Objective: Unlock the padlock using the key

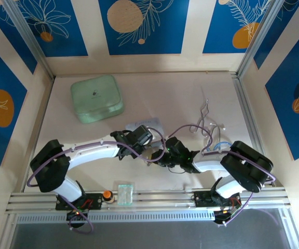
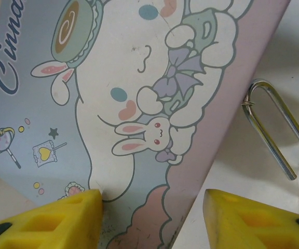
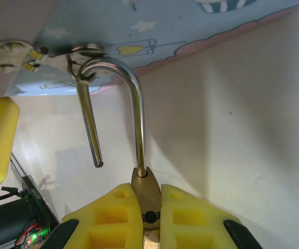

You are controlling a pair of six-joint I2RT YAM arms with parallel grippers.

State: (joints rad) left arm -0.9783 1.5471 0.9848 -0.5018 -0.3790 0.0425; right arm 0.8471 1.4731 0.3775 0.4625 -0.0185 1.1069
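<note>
My right gripper (image 3: 150,207) is shut on the brass body of the padlock (image 3: 146,185). Its silver shackle (image 3: 138,104) stands open, with one leg hanging free of the body. A thin wire ring (image 3: 82,65) loops through the shackle's bend, beside a small pale metal piece (image 3: 7,56) that is part of the tin's latch. In the left wrist view the shackle (image 2: 274,129) lies to the right of the cartoon-printed tin (image 2: 139,78). My left gripper (image 2: 152,218) is part shut and seems to grip the tin's edge. From above, both grippers (image 1: 141,136) (image 1: 165,154) meet at the table's middle.
A pale green square tin (image 1: 96,98) sits at the back left. A bent wire piece (image 1: 206,116) lies at the back right. A small clear box (image 1: 125,193) rests on the front rail. Metal frame posts (image 1: 243,62) border the table.
</note>
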